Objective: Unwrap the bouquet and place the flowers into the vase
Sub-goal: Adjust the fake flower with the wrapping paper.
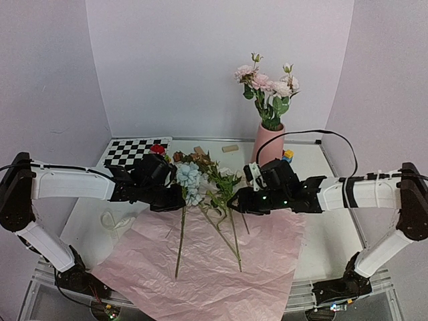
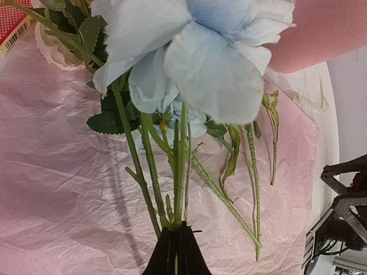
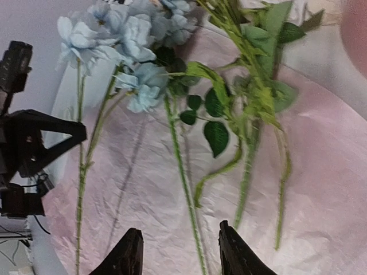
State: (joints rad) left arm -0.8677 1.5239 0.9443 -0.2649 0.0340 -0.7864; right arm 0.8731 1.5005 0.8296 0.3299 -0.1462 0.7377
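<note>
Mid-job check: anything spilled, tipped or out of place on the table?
Nothing is spilled or tipped. The vase stands upright with pink blooms in it. The other stems fan out unevenly over the crinkled pink paper, not bunched, and the cream ribbon lies loose off the paper's left edge.

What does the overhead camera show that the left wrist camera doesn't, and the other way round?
Only the overhead view: pink and cream flowers standing in the vase, and the checkerboard at the back of the table. Only the left wrist view: the left gripper seen close up, shut on several green stems. Both: the light blue bloom and the crinkled pink paper beneath it.
</note>
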